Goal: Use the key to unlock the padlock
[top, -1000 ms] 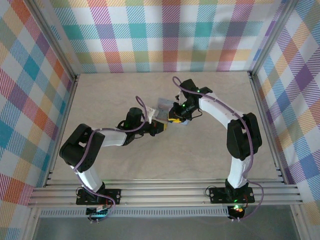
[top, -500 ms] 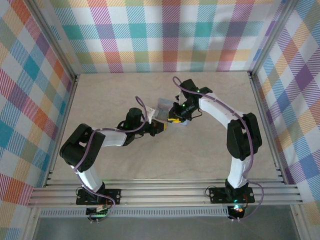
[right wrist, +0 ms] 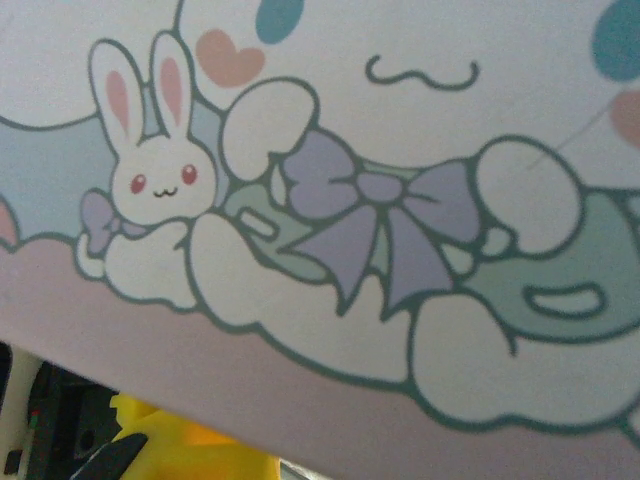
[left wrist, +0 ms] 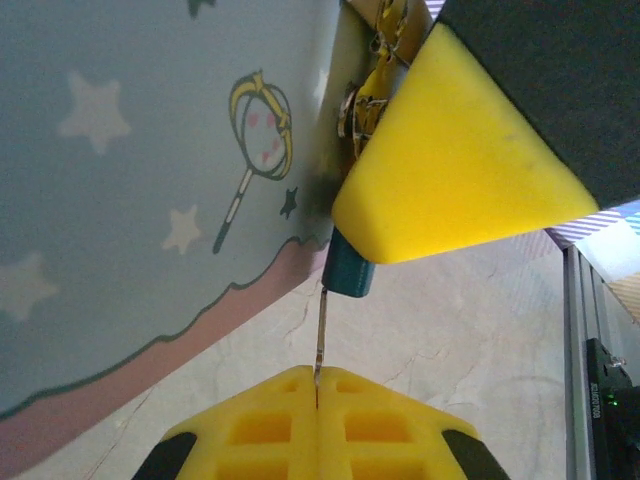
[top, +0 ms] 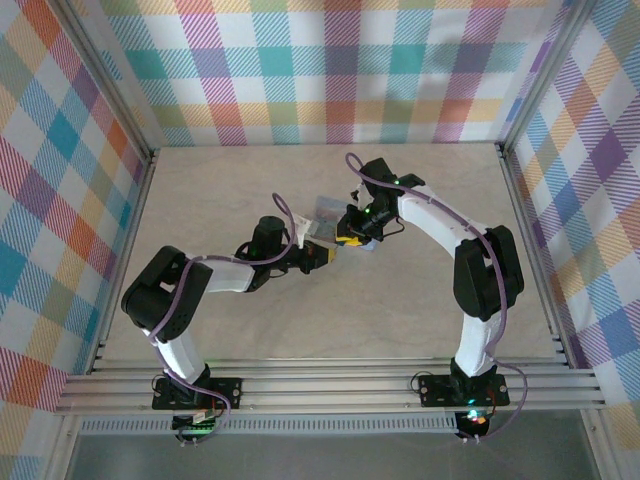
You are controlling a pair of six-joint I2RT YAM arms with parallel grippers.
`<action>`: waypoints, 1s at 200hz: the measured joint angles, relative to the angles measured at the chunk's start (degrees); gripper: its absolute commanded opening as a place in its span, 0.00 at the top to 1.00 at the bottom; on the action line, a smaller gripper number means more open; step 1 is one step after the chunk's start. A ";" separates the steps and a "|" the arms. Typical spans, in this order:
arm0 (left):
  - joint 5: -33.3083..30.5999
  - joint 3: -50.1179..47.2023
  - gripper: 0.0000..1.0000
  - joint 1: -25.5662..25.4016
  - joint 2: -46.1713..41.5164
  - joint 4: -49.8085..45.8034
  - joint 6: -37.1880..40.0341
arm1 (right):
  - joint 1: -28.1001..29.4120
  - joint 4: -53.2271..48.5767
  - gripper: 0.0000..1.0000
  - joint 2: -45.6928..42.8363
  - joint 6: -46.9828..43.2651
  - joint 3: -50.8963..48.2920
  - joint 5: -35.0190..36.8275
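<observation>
Left gripper (left wrist: 316, 385): fingers pressed together, pinching the key (left wrist: 320, 335) at its near end. The key's thin blade runs up into the underside of the padlock (left wrist: 349, 272), which hangs at the edge of the tin box (left wrist: 150, 200), off the table (left wrist: 450, 330).

A yellow finger (left wrist: 450, 160) of the right gripper (top: 350, 236) sits just above the lock. We cannot tell whether that claw is apart or together.

We judge the key is inserted; the turn and the shackle release are left. The shackle is mostly hidden.

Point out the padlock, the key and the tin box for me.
padlock (left wrist: 349, 272), left wrist view, on its teal body.
key (left wrist: 321, 335), left wrist view, on its thin shaft.
tin box (left wrist: 130, 170), left wrist view, on its star-printed side.
</observation>
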 measured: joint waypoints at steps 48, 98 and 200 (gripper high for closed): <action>0.42 0.00 1.00 0.00 0.00 0.13 -0.22 | 0.00 0.00 1.00 0.00 0.00 0.00 0.00; 0.31 0.00 1.00 0.00 0.02 1.68 -1.88 | -0.04 0.31 1.00 0.00 0.00 0.00 -0.17; -1.11 -0.31 1.00 0.00 0.85 5.66 -4.24 | -0.48 1.31 1.00 0.00 0.00 0.00 -0.44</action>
